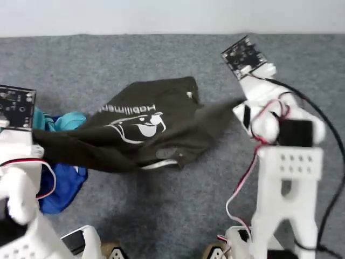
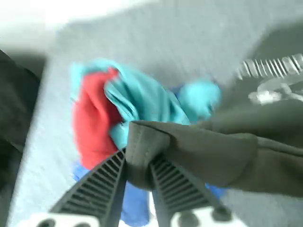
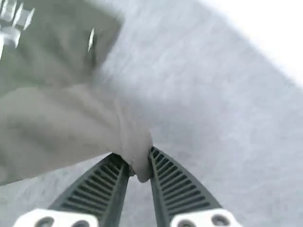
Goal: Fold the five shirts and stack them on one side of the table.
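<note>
The left arm (image 1: 21,183) stands at the 9 o'clock edge of the grey table (image 1: 161,216). Its left gripper (image 2: 138,157) is pressed together on a bunched fold of the dark olive shirt (image 1: 172,102). In the wrist view the cloth's hemmed edge is squeezed between the two ribbed fingers (image 2: 102,182), and the rest of the shirt trails away from the tips.

Just past that pinch lies a loose heap of other garments. A teal shirt (image 2: 142,99) is crumpled on top, with a red shirt (image 2: 92,120) beside and partly under it. A blue shirt (image 1: 62,189) lies lowest, spilling toward 7 o'clock in the high view. The olive shirt's 9 o'clock end passes over this heap.

The dark olive shirt stretches across the middle of the table from 9 o'clock to 3 o'clock, drawn into a long band between the two arms. Its white print (image 1: 137,127) faces up near the centre and its bulk bulges toward 12 o'clock. A pale inner edge shows along its 6 o'clock border. Toward 3 o'clock it narrows to a taut point.

The right gripper (image 3: 138,163) pinches that point, its fingers (image 3: 177,189) clamped on a small tuft of cloth. From the tips the shirt spreads away over the grey surface. The right arm (image 1: 285,162) stands at about 4 o'clock of the shirt, with red and white wires (image 1: 242,183) hanging along it.
</note>
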{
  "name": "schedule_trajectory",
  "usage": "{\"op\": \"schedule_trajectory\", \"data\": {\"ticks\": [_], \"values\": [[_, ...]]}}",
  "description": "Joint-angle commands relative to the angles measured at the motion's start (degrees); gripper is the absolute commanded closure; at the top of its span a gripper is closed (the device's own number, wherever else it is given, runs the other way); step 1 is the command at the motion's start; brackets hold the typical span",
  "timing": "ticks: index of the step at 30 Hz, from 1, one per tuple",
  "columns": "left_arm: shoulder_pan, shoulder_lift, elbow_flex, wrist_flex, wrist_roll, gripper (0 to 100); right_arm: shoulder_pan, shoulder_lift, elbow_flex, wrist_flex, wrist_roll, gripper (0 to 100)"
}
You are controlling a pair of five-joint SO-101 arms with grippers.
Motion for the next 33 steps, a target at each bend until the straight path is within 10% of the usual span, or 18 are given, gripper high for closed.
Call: {"op": "schedule_trajectory", "data": {"ticks": [1,21,33], "values": [[0.1,-0.9,-8.7,-6.5,-0.4,99,0.7,-5.4,-7.9,-0.1,0.7,99.0],[7.2,4.5,-12.2,-25.8,3.8,99,10.9,-8.9,-32.5,-7.0,7.5,99.0],[27.2,5.1,-10.3,-7.8,3.9,99,17.9,-10.9,-34.2,-8.3,12.5,99.0]]}}
